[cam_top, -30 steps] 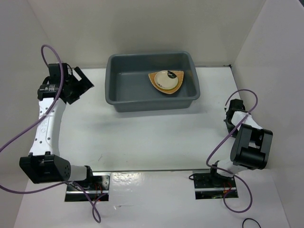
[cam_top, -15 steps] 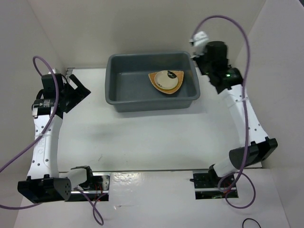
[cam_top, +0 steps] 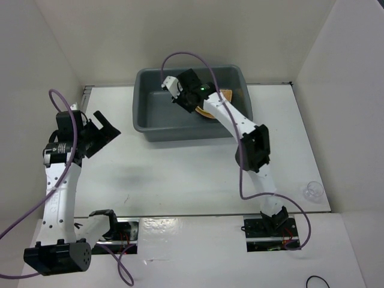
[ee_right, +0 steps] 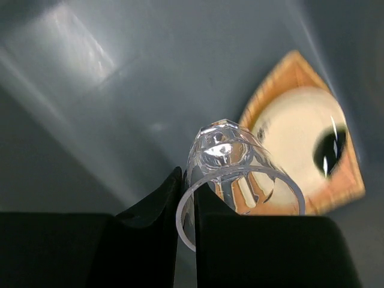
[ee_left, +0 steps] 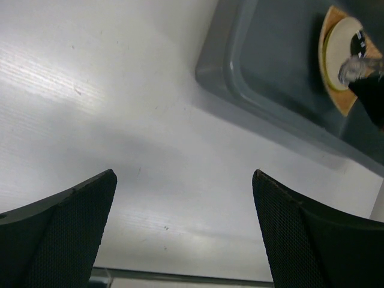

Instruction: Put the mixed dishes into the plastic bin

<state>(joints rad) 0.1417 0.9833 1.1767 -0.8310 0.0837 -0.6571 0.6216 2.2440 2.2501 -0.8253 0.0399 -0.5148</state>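
From above, the left gripper [cam_top: 101, 133] hangs wide open and empty over the bench [cam_top: 180, 174], left of the plastic bin [cam_top: 180, 131]. The right gripper [cam_top: 187, 95] reaches into the bin.

Left wrist view: the saucer [ee_left: 342, 41] lies on the plate [ee_left: 337, 102] inside the bin.

Right wrist view: the right gripper is nearly closed, pinching the rim of the clear glass [ee_right: 231, 150] above the bin floor, beside the plate

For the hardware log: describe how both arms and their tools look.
The left arm and right arm have white links, black joints and a purple cable each. The left tool and right tool have black fingers; the left's look finely textured.
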